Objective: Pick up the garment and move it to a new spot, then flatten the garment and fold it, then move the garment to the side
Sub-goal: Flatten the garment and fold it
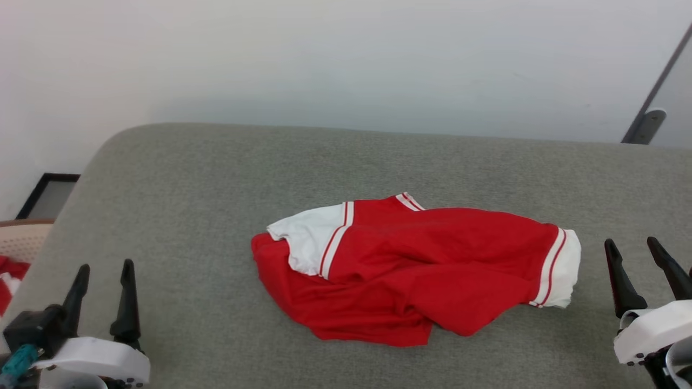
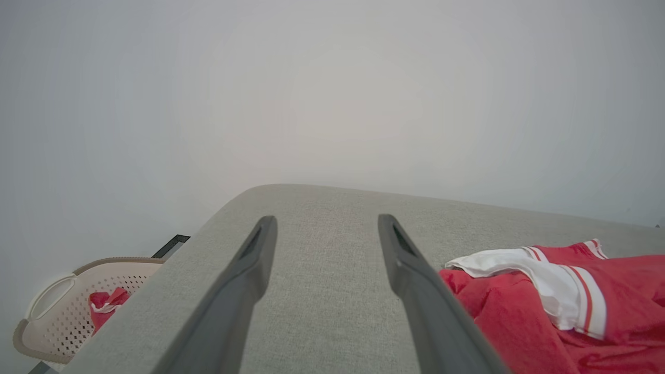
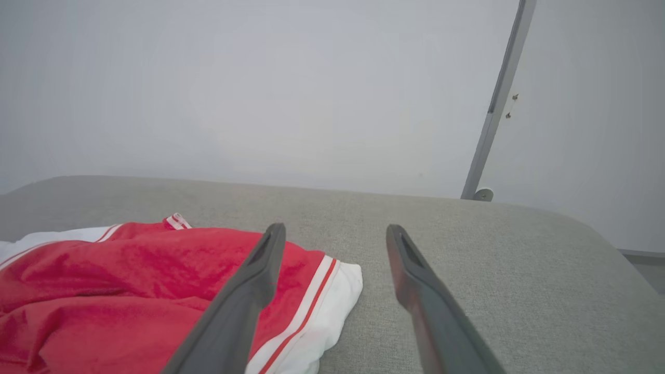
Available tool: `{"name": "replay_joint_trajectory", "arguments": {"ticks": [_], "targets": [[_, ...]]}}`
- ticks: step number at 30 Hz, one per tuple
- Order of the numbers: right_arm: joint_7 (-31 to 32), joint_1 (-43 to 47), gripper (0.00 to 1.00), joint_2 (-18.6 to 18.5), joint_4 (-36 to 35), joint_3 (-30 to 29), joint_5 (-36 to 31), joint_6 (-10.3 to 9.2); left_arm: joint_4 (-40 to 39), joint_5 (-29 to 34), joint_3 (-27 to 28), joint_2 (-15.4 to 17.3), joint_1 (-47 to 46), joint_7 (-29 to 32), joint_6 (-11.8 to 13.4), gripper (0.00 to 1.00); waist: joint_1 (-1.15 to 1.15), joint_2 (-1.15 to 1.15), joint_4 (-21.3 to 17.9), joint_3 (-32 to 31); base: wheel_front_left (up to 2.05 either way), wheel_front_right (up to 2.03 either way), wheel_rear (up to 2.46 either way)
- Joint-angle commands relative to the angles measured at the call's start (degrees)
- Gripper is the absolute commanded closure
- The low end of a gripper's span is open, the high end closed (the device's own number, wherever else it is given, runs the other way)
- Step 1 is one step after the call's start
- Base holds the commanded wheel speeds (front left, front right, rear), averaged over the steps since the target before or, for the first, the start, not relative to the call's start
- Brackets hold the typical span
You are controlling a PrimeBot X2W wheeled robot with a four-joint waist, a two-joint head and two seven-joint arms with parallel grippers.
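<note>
Left end effector (image 1: 106,265) and right end effector (image 1: 630,240) flank the garment (image 1: 432,265), untouching.

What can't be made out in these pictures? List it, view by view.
1. Head view: the garment lies crumpled; its own folds hide its front and underside.
2. Left wrist view: the grey surface covers part of the basket; the red cloth inside is too small to identify.
3. Head view: the right edge cuts off the right hand at its wrist.
</note>
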Motion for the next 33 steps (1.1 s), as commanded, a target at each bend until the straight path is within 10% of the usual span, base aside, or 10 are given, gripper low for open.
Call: {"name": "replay_joint_trajectory", "arguments": {"ticks": [1, 14, 33], "targets": [[-0.7, 1.0, 0.00, 1.1, -0.9, -0.6, -0.7, -0.09, -0.3, -0.1, 0.0, 0.3, 0.3, 0.2, 0.2, 0.00, 0.00, 0.00, -0.9, 0.1, 0.00, 0.00, 0.00], [-3.2, 1.6, 0.00, 5.3, -6.1, -3.9, -4.0, -0.09, -1.0, -2.4, -4.0, 3.1, -3.2, 5.8, -0.6, 0.00, 0.00, 0.00, -4.1, 1.2, 0.00, 0.00, 0.00], [-2.0, -2.8, 0.00, 4.9, -7.4, -3.2, -4.2, -0.09, 6.1, -23.7, -29.7, 16.2, -23.1, 43.9, -0.9, 0.00, 0.00, 0.00, -8.2, 4.0, 0.00, 0.00, 0.00]]}}
